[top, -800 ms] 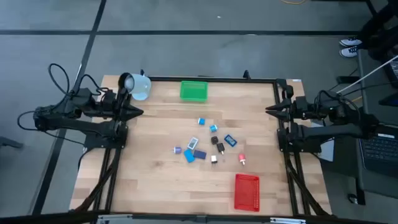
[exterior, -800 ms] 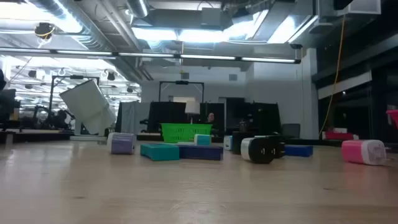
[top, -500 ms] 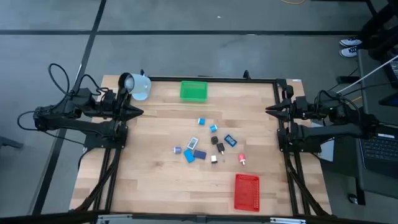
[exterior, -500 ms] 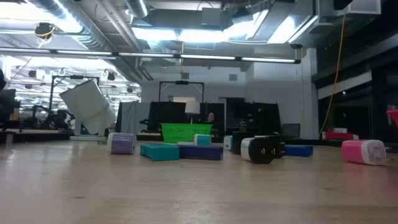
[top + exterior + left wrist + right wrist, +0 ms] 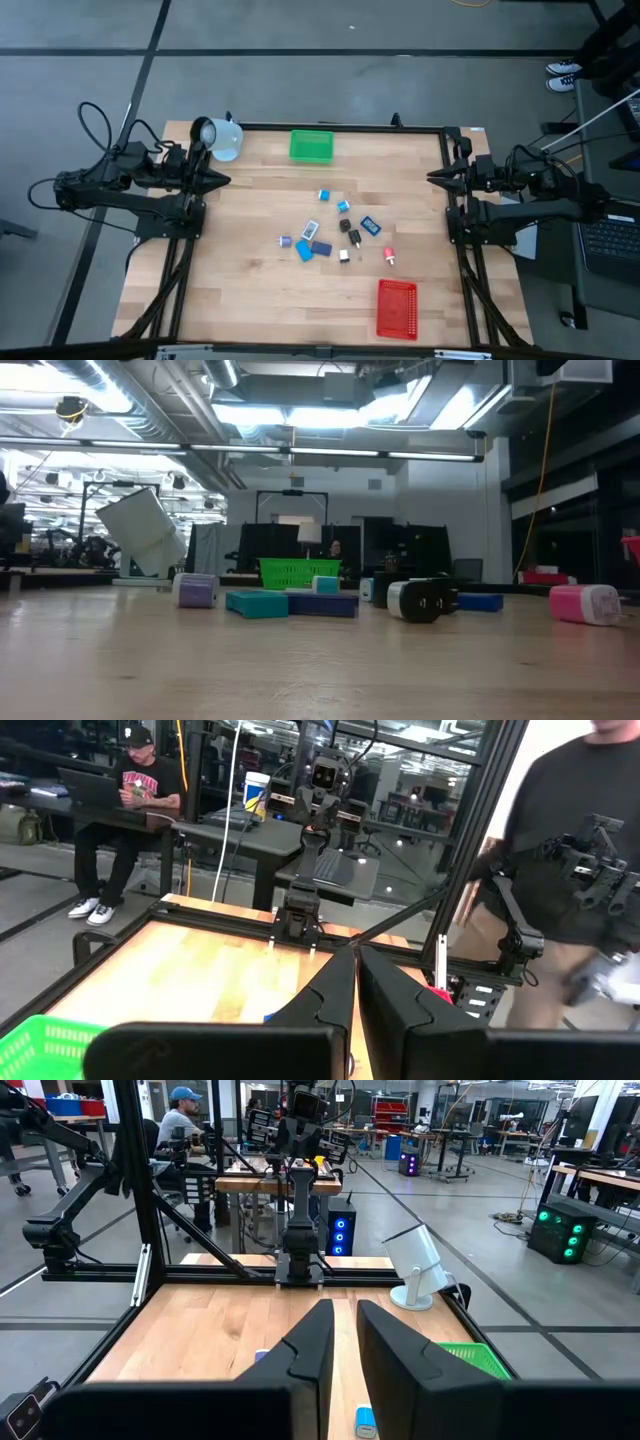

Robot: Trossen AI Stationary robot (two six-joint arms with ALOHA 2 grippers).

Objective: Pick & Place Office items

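Observation:
The office items (image 5: 335, 232) lie scattered at the table's middle: blue flat rectangles (image 5: 305, 250), small black charger plugs, white-blue bits (image 5: 344, 206) and a red-white piece (image 5: 389, 258). In the low view they form a row, with a teal block (image 5: 257, 603), a black-white piece (image 5: 420, 600) and a pink piece (image 5: 585, 603). My left gripper (image 5: 225, 181) hangs shut at the table's left edge, pointing toward the middle. My right gripper (image 5: 431, 179) hangs part open at the right edge, facing it. Both are well away from the items.
A green mesh tray (image 5: 311, 146) sits at the far edge, a red mesh tray (image 5: 397, 308) near the front right. A white lamp stands at the far left corner. A black frame (image 5: 450, 150) borders the table. People (image 5: 135, 780) show beyond it.

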